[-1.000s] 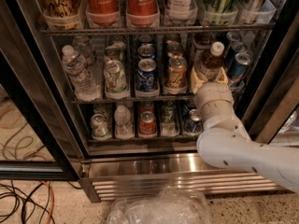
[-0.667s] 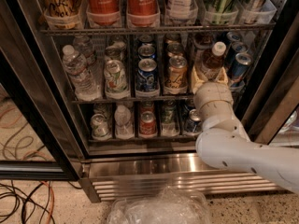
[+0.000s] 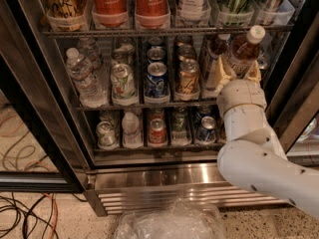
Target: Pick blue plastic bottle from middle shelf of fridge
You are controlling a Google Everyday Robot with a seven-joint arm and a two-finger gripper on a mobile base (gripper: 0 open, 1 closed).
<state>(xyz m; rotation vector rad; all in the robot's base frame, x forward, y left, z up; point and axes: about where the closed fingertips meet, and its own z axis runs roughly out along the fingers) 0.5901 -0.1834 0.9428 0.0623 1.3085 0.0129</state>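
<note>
**A:** What fills the view?

**B:** The fridge (image 3: 149,179). Its steel base sits below the middle shelf (image 3: 149,105), and a rack with Coke cans (image 3: 109,1) sits above that shelf.

**A:** And the arm (image 3: 254,153)?

**B:** It is white and comes up from the lower right, ending at the right end of the middle shelf.

**A:** What stands on that shelf?

**B:** Lanes of drinks. There are water bottles (image 3: 82,76) at its left end and cans (image 3: 157,78) along its middle.

**A:** Where is the gripper (image 3: 238,69)?

**B:** At the shelf's right end, just in front of the last lanes.

**A:** And the fingers (image 3: 223,76)?

**B:** They are tan and closed around the lower part of the bottle (image 3: 243,51), one on each side.

**A:** So the bottle is held?

**B:** It looks so. It has amber drink inside and is tilted, with its white cap (image 3: 256,33) leaning up and to the right. The cap reaches the rack just above the middle shelf's right end.

**A:** Is there anything lower down?

**B:** Short cans (image 3: 157,132) stand on the rack under the middle shelf. Crumpled clear plastic (image 3: 169,223) lies on the floor well below it.
</note>
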